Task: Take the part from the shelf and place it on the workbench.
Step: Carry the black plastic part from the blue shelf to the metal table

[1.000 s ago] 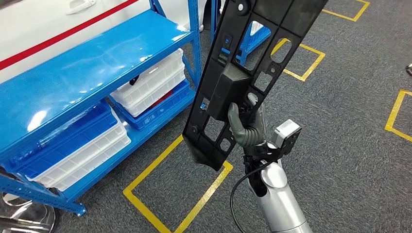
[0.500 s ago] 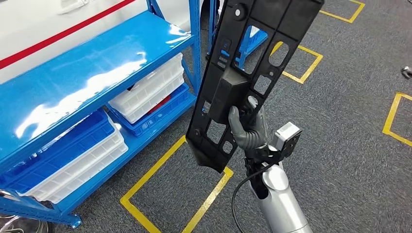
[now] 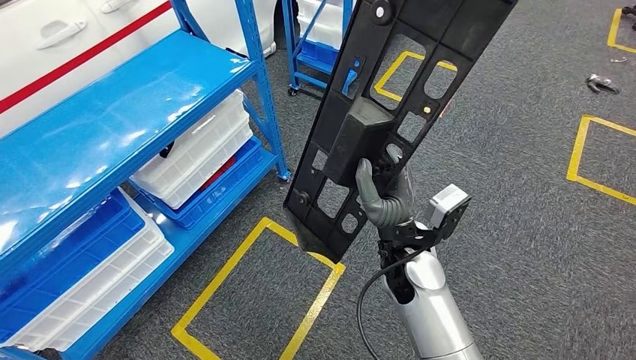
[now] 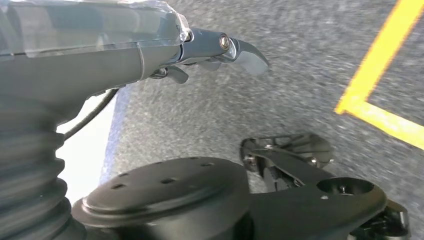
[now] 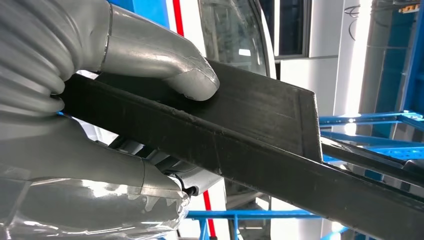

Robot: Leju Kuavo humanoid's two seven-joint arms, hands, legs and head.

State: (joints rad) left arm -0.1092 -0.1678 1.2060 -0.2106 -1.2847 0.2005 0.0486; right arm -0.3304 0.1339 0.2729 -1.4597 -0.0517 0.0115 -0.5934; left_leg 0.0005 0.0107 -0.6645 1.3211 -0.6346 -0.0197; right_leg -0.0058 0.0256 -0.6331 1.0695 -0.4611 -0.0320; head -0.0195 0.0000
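My right hand (image 3: 384, 196) grips the long black plastic panel with rectangular cut-outs (image 3: 390, 105), thumb (image 5: 187, 82) pressed on one face of its raised block and the other fingers wrapped behind, so the part is clamped across its thickness. The panel stands nearly upright and tilted, its lower end just beside my wrist and its upper end running off the top of the head view. It hangs in the air, off the shelf, over the grey carpeted floor (image 3: 510, 225).

The panel's lower corner hangs above a yellow taped rectangle on the floor (image 3: 255, 292). Its left edge lies close to the upright post of the blue metal shelf rack (image 3: 112, 127) in the head view, though I cannot tell the real gap. White and blue plastic bins (image 3: 187, 161) sit on the rack's lower shelf. To the right of the panel the carpet lies open out to another yellow outline (image 3: 592, 157).

My left hand (image 4: 220, 50) hangs over the carpet with nothing in it, fingers open.
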